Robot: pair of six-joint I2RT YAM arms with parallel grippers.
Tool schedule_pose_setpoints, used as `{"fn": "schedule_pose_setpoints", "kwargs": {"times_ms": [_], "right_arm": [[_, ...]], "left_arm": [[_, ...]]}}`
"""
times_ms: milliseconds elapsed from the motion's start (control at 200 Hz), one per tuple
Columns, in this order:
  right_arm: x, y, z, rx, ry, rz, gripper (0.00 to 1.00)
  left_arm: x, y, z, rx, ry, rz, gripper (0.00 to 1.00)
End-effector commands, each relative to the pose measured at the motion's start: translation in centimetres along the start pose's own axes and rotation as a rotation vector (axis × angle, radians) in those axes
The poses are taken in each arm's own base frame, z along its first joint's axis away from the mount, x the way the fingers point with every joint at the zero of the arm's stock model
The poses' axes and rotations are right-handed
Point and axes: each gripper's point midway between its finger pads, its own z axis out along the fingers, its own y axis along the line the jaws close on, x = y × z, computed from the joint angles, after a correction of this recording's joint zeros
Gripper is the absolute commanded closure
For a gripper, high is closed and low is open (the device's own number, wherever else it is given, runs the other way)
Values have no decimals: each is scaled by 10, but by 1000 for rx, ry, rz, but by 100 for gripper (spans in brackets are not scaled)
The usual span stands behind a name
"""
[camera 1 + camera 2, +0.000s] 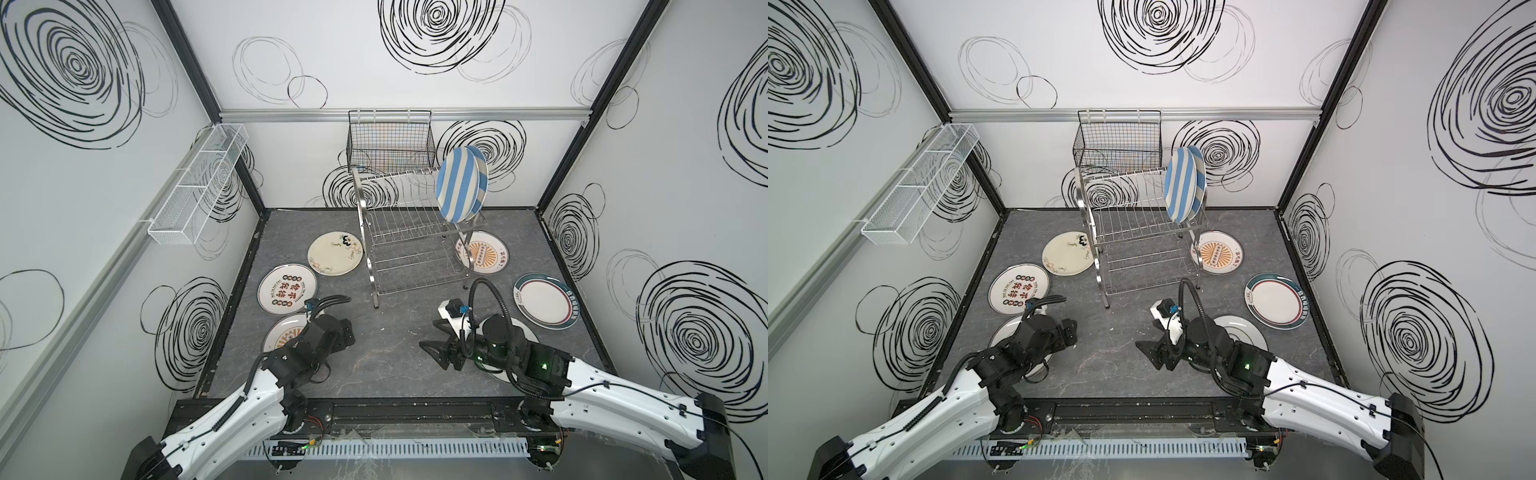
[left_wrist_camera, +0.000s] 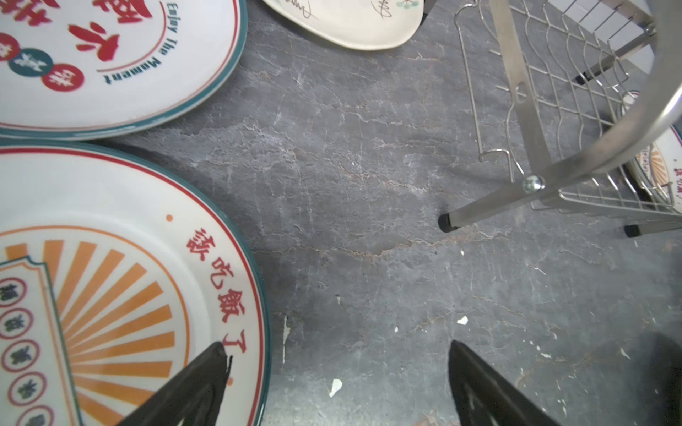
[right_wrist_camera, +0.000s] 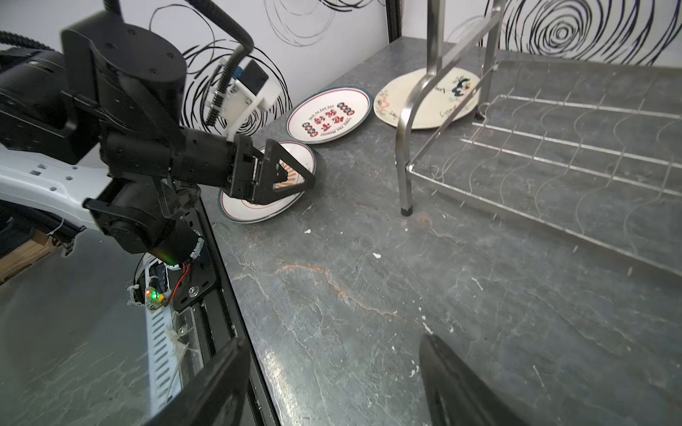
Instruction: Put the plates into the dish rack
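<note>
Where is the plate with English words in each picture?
In a top view: the English-lettered plate, left of the dish rack.
In a top view: likewise left of it.
Left wrist: beside the sunburst plate.
Right wrist: between sunburst plate and cream plate.
Shared landmark: the dish rack.

We're seeing the dish rack (image 3: 405, 166) as shiny polished steel, wire and flat strip, and the plates (image 2: 110, 191) look like smooth, glossy glazed ceramic with printed patterns. The tabletop (image 2: 350, 184) reads to us as a matt grey stone-look surface, veined and a bit chipped, while the black wire basket (image 1: 390, 145) looks like dull coated metal.
</note>
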Motion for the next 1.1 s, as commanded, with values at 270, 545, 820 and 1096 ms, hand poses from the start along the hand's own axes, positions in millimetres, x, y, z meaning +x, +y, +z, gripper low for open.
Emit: {"fn": "schedule_pose_setpoints", "kwargs": {"times_ms": [270,545,820,1096], "right_arm": [[48,-15,7,-1,1,171,22],[75,-25,7,3,12,261,22],[79,-29,5,12,-12,299,21],[77,-33,4,21,-23,312,20]], "left_arm": [[22,25,4,-84,5,-48,4],[31,27,9,-62,19,-54,4],[37,21,15,-38,41,-35,4],[43,17,19,-17,65,-23,4]]}}
